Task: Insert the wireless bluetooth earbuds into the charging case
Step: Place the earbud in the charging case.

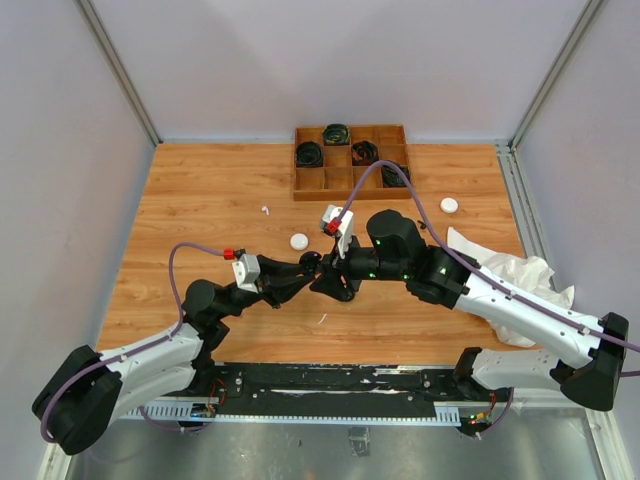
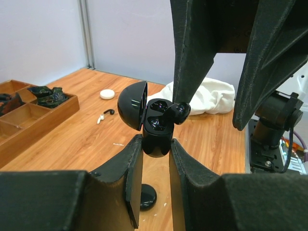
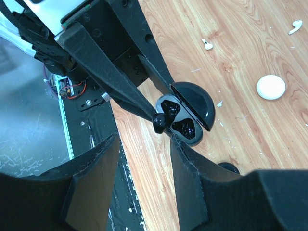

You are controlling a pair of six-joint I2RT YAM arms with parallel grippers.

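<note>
Open black case [image 2: 156, 127] clamped in left claw [image 2: 155, 142], above the table [image 2: 86, 139]. Black earbud [image 2: 177, 113] perched at case rim; right claw [image 3: 144, 139] open just beside it, not gripping.

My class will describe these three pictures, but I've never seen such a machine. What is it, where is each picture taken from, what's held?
Two robot arms bolted to a table. One picture looks down from above; the others come from a camera on each wrist. The left gripper clamps an open black charging case. The right gripper, jaws apart, has a black earbud by one fingertip, at the case's rim. On the table: a tray of coiled cables, two white round cases, a white earbud.
</note>
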